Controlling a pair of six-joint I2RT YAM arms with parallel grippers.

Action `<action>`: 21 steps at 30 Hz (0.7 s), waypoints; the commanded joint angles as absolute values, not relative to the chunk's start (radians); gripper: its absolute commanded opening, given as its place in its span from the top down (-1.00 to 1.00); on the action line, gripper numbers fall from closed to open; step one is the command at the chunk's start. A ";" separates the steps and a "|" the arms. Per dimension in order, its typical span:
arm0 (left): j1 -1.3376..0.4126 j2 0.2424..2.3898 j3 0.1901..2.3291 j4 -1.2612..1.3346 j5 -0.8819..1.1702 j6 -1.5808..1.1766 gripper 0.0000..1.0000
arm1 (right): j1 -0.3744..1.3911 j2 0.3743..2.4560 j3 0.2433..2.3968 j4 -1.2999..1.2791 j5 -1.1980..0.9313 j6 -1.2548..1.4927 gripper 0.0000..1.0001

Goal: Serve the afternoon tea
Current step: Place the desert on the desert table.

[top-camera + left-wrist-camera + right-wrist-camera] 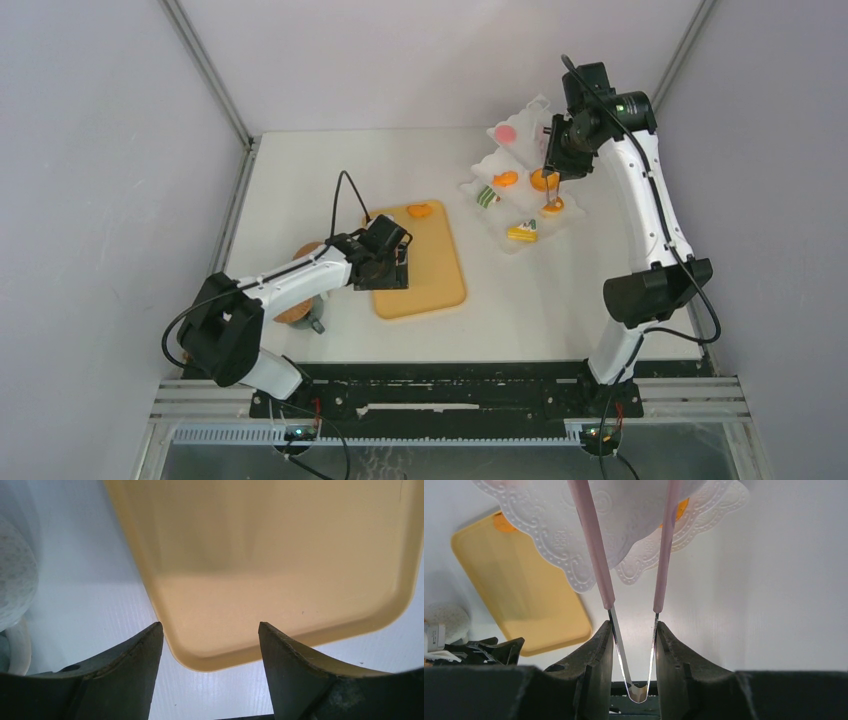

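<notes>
The right hand (634, 627) pinches thin pink tongs (599, 555). Beneath their tips lies a white lace-edged paper tray (559, 545) holding small orange toy tarts (505, 179), a green round pastry (487, 196) and a yellow wedge (522, 231). The left hand (210, 630) stands wide and empty over a corner of the flat tan board (275, 555). A single orange tart (420, 211) lies beyond it at the board's far end.

White table (560, 300) carried the tan board (430, 270) at centre, lacy white doilies (503, 222) upper right — and a cork coaster (293, 314) lower left.
</notes>
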State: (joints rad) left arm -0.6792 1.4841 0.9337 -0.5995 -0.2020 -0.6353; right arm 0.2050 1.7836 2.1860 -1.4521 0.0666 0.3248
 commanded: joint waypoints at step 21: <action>-0.673 1.469 0.965 -0.566 -0.180 -0.618 -0.49 | 0.193 1.789 2.203 -1.420 0.088 0.321 0.10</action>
State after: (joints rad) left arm -0.6781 1.4841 0.9333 -0.5873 -0.1951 -0.6281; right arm 0.1986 1.7916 2.1860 -1.4502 0.0849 0.3244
